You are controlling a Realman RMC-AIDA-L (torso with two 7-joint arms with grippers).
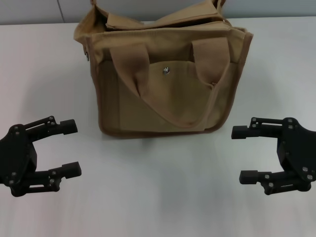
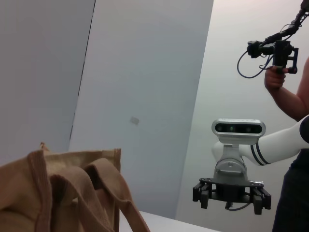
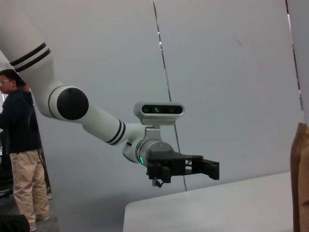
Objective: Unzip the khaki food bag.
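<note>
The khaki food bag (image 1: 163,103) stands upright at the middle back of the white table (image 1: 158,202). Its front pocket with the metal snap (image 1: 167,70) faces me and one strap handle hangs down the front. My left gripper (image 1: 73,148) is open and empty, low over the table to the front left of the bag and apart from it. My right gripper (image 1: 241,154) is open and empty to the front right, also apart. The bag's corner shows in the left wrist view (image 2: 63,193) and its edge in the right wrist view (image 3: 300,179).
The left wrist view shows my right gripper (image 2: 231,195) far off and a person (image 2: 289,96) holding a camera rig. The right wrist view shows my left gripper (image 3: 212,170) and a person (image 3: 21,145) standing beyond the table. Grey walls lie behind.
</note>
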